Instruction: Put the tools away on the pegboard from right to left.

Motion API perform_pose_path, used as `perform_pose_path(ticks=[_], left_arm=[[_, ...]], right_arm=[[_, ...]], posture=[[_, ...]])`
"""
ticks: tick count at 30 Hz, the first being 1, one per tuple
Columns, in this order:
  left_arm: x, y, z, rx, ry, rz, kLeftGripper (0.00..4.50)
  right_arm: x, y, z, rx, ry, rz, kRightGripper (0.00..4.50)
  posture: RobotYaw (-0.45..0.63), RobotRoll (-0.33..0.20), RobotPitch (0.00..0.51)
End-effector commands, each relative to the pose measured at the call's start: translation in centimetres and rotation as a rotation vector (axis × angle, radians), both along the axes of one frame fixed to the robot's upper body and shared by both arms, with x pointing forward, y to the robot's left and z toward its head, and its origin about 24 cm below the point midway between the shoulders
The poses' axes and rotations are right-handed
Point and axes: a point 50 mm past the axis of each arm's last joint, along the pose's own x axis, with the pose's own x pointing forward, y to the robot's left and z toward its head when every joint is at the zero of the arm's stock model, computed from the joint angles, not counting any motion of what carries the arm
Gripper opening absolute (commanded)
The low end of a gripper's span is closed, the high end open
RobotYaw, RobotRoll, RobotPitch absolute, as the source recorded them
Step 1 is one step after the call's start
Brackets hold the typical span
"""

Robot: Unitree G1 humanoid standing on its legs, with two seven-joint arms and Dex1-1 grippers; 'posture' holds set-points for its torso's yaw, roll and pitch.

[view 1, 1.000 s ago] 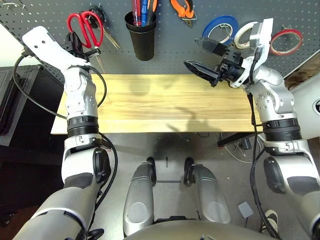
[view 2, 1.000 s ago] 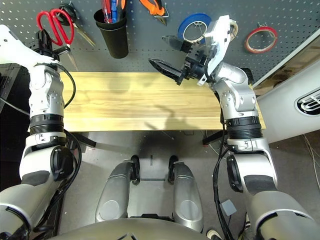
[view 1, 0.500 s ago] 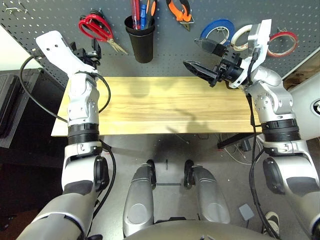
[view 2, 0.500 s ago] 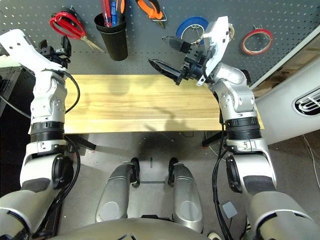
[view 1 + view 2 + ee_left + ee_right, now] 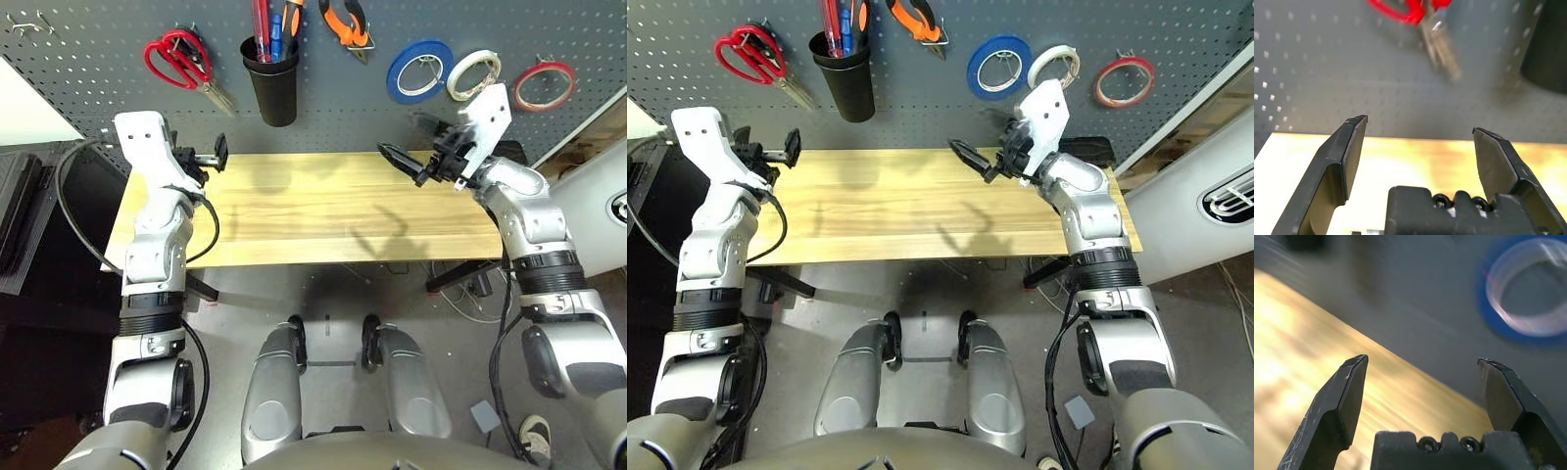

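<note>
Behind your wooden table (image 5: pixel 313 211) stands the dark grey pegboard (image 5: pixel 88 49), and every tool hangs on it. At its far right you see the thin red tape ring (image 5: pixel 545 85) on a hook. Left of it, past a white tape roll (image 5: pixel 473 75) and a blue tape roll (image 5: pixel 419 71), the orange-and-black-handled pliers (image 5: pixel 350 21) hang near the top edge. Just left of those, the slim red-handled screwdriver (image 5: pixel 264 22) stands in the black cup holder (image 5: pixel 273 86) with a blue-handled tool (image 5: pixel 277 26) beside it. Farther left the red-handled scissors (image 5: pixel 174 59) hang with their blades angled down to the right. Your left gripper (image 5: pixel 217 155) hovers over the table's far left corner, below the scissors, fingers spread wide and holding nothing. Your right gripper (image 5: pixel 409 149) hovers over the far right part of the table, below the blue roll, fingers likewise spread wide and empty.
</note>
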Motion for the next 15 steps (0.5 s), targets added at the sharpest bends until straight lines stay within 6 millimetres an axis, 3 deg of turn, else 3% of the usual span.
perform_pose_path(ticks=[1,8,15], left_arm=[[-0.5,0.3,-2.4,0.005,0.015,0.017,4.49],[-0.8,1.9,-4.4,0.037,-0.03,0.143,4.49],[-1.0,3.8,-4.9,-0.017,-0.064,0.275,4.49]], right_arm=[[-0.2,-1.4,-2.4,0.04,0.001,-0.16,4.5],[0.3,-3.0,-3.7,0.138,-0.06,-0.393,4.5],[0.6,-3.4,-4.3,0.147,-0.056,-0.414,4.5]], posture=[[-0.04,0.0,0.2],[-0.05,0.0,0.186],[-0.04,0.0,0.195]])
